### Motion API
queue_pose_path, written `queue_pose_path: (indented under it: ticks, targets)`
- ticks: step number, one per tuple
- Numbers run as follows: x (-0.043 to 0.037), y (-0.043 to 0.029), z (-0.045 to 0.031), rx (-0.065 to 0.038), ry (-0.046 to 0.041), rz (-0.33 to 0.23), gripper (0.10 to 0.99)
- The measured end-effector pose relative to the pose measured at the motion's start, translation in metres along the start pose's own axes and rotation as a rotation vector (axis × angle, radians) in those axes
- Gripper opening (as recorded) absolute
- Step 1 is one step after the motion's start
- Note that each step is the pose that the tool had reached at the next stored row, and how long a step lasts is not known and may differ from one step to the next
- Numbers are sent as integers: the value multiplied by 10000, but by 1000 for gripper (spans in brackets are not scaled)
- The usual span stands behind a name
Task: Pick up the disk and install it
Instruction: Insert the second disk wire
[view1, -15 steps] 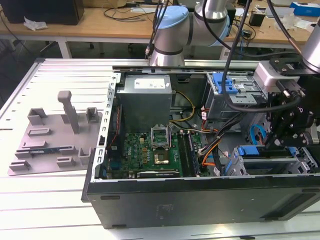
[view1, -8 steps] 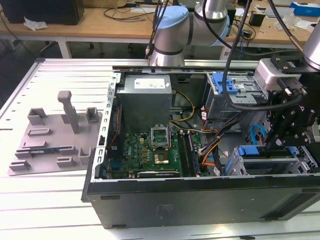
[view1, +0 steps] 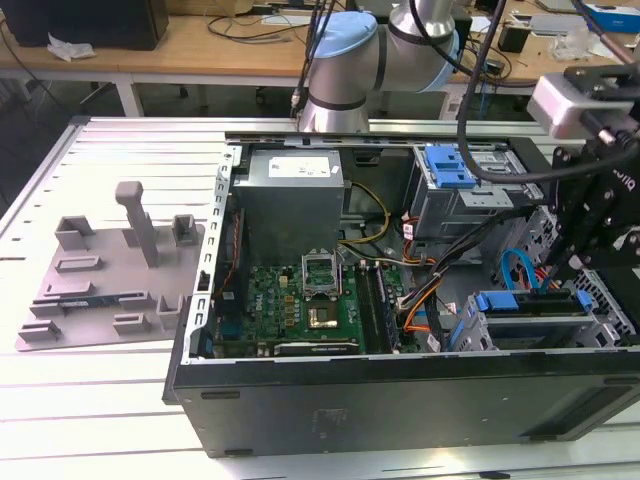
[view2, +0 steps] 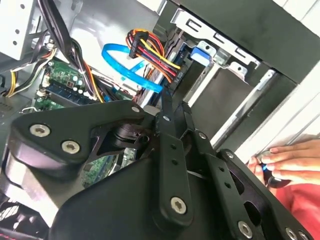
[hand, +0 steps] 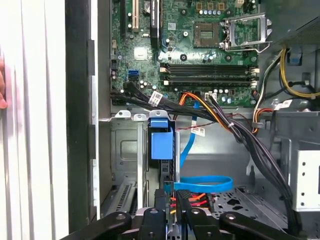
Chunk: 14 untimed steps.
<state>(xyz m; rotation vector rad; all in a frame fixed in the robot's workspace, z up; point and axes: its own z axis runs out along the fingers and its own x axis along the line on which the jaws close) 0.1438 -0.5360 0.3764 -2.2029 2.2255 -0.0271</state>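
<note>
Disk (view1: 530, 303): sits on edge in the drive cage (view1: 603, 322), at about 4 o'clock from the middle of the open computer case (view1: 400, 392) in the exterior view. Its blue carrier rail faces up along the cage top. In the first wrist view the disk (hand: 161, 142) shows as a blue tab and a thin edge slotted between the cage's (hand: 127, 150) metal walls.

Gripper (view1: 557, 283): hangs right over the disk, at the end farthest from the case middle. In both wrist views (hand: 169, 204) (view2: 165, 104) it lines up with the disk's edge. Jaws: cannot tell whether clenched on the disk or released.

Just beside the disk, a blue flat cable (hand: 205, 182) loops past a bundle of red, orange and black wires (view2: 150, 50).

Motherboard (view1: 300, 300): 8 o'clock in the case. Grey power-supply box (view1: 295, 195): 10 o'clock. Second blue carrier (view1: 450, 165): 1 o'clock, in the upper bay.

Outside the case, 9 o'clock, a grey fixture tray (view1: 110, 270) lies on the table. A person's hand (view2: 290, 160) rests beside the case wall.
</note>
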Motion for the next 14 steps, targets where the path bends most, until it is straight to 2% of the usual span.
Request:
queue_pose_path:
  ticks: [4,5,6,7,14]
  targets:
    - [0,-1,-80,0,0,0,224]
    - [-1,-1,-85,0,-2,-1,153]
    - [-1,-1,-84,0,-4,-2,153]
    - [-1,-1,-85,0,-3,-2,106]
    - [-1,0,-86,3,0,-2,106]
